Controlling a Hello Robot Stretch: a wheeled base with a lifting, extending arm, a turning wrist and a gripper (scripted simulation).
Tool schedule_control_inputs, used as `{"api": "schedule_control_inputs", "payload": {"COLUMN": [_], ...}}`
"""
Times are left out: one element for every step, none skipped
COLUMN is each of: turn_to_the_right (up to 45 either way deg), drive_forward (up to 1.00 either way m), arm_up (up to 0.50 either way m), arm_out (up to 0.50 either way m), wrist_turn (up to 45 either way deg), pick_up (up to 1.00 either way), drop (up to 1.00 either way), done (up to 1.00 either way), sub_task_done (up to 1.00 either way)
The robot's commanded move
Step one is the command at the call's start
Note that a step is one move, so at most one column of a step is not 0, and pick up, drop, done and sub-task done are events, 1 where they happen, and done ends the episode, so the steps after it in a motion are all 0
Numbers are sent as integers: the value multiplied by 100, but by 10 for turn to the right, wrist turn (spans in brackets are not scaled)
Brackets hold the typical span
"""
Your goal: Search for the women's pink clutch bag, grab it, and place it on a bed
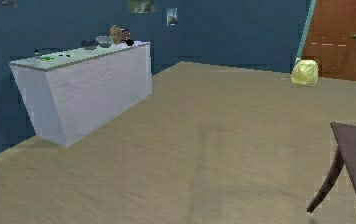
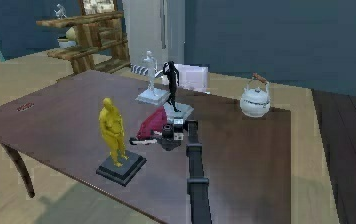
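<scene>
In the arm side view a dark tabletop (image 2: 248, 150) of smooth brown wood is spreading across the middle of the frame. The arm (image 2: 194, 185), a dark square bar, is rising over it from the bottom edge. At its far end the end effector (image 2: 151, 140) is sitting just below a pink thing (image 2: 152, 123), a soft wedge-shaped form lying on the tabletop near the centre. It may well be the clutch bag, though its outline is too blurred to be sure. Whether the fingers are apart, together or gripping anything cannot be told, nor whether the pink thing is being held.

Figurines are crowding that spot. A glossy yellow statue (image 2: 112, 132) on a dark square base is standing just to the left. A slim black statue (image 2: 170, 85) is standing just above the pink thing, and a white statue (image 2: 148, 68) is standing behind that. A round white teapot (image 2: 254, 99) (with a looped handle) is standing well apart at the upper right. A wooden shelf unit (image 2: 86, 35) is standing off the tabletop at the upper left.

In the forward view a pale tabletop (image 1: 86, 85) with slab sides is carrying small dark things at the upper left. A yellow-green lumpy bag (image 1: 305, 72) is sitting on the plank floor beside a wooden door (image 1: 338, 40) at the upper right.
</scene>
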Motion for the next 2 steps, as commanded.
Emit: {"api": "schedule_control_inputs", "payload": {"turn_to_the_right": [0, 0], "drive_forward": [0, 0], "arm_up": [10, 16], "arm_out": [0, 0], "wrist_turn": [0, 0], "pick_up": [0, 0], "drop": [0, 0], "done": [0, 0], "sub_task_done": [0, 0]}}
